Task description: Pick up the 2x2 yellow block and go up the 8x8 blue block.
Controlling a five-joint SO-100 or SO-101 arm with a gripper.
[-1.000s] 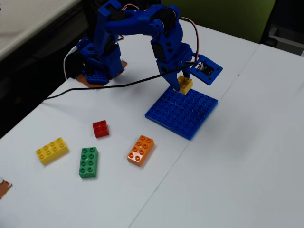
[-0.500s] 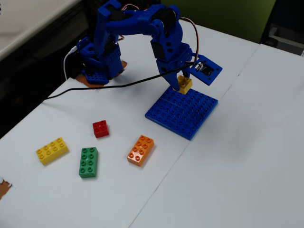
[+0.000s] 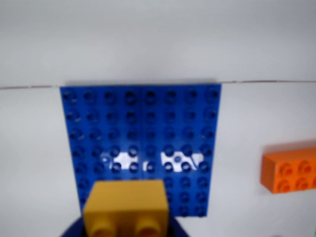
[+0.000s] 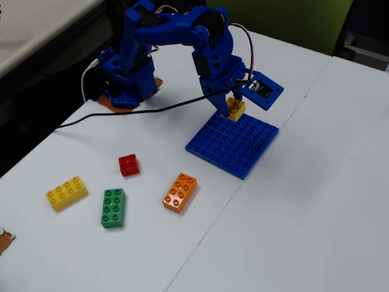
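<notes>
The small yellow 2x2 block [image 4: 235, 108] is held in my gripper [image 4: 233, 107], which is shut on it. In the fixed view it hangs just above the far edge of the flat blue 8x8 baseplate [image 4: 234, 144]; I cannot tell whether it touches the studs. In the wrist view the yellow block [image 3: 127, 207] fills the bottom centre, with the blue baseplate [image 3: 140, 128] spread beyond it. Blue finger parts [image 3: 74, 229] show at its sides.
In the fixed view an orange 2x4 brick [image 4: 180, 192], a red 2x2 brick [image 4: 129, 165], a green 2x4 brick [image 4: 113, 207] and a longer yellow brick [image 4: 67, 193] lie on the white table left of the baseplate. The orange brick also shows in the wrist view [image 3: 291, 170].
</notes>
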